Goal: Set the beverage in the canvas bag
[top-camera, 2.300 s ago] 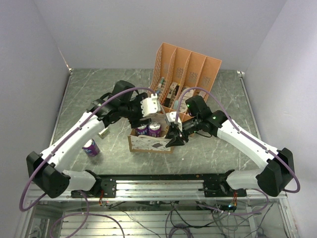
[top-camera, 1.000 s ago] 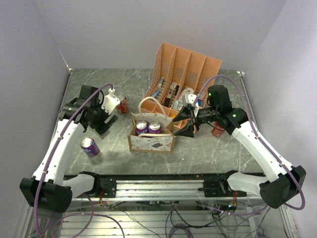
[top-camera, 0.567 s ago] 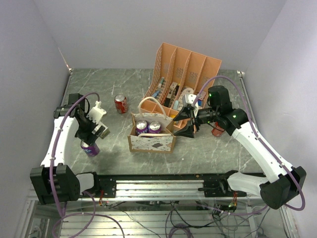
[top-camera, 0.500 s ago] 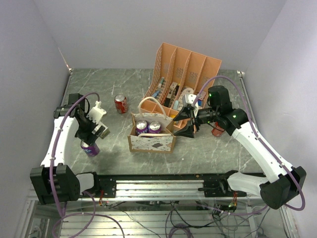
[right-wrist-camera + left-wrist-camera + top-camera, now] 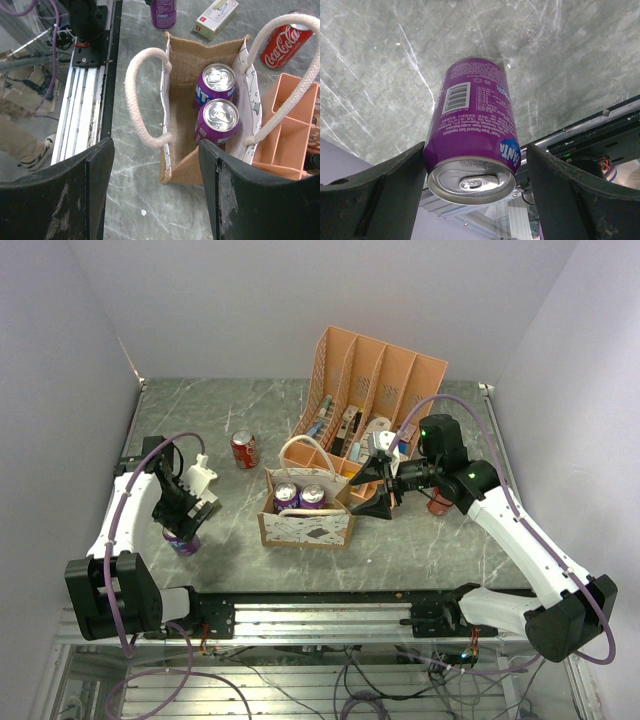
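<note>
Left wrist: my left gripper (image 5: 476,146) spread wide, straddling purple can (image 5: 472,125) standing on table (image 5: 570,60), not yet clamped, lined up for pickup; right gripper (image 5: 156,144) open, empty, beside canvas bag (image 5: 187,60), leaving mouth free

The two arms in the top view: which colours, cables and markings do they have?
The left arm and right arm have white shells, black joints and black bases. A purple cable loops along each. The right one shows a green light. Fingers are broad, black, scuffed.
</note>
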Tool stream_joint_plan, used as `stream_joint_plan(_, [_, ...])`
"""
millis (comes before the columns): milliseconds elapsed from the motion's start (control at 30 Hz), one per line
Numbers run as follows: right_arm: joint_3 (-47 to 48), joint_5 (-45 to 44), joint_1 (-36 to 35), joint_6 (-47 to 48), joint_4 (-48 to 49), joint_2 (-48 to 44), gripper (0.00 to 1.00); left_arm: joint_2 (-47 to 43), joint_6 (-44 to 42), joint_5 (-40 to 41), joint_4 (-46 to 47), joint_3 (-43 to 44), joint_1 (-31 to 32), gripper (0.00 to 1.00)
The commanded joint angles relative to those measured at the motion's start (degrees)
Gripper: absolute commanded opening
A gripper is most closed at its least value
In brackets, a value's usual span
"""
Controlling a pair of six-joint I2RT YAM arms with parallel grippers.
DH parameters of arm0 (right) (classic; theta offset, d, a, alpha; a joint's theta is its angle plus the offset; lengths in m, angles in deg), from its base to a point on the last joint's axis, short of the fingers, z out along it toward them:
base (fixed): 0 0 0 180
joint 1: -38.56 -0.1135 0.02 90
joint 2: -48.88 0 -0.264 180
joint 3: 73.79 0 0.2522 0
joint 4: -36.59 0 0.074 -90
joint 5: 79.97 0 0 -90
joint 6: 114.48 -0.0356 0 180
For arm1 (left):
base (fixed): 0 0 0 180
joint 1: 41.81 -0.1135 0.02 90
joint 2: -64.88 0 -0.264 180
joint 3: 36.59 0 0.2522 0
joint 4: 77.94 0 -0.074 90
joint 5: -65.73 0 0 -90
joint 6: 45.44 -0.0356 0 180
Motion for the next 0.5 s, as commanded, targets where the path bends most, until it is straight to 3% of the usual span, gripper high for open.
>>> stream_joint_plan(0, [-0.45,0.41,0.56,-0.69,1.12,-0.68,0.68,0.05,1.25,0.73,1.87,-1.35,-0.66,0.86])
stream_joint_plan(467, [-1.33,1.05,0.92,-0.59,1.61,-0.23,0.69,-4.17,2.41,-2.92,2.38,0.47,-0.59,0.61])
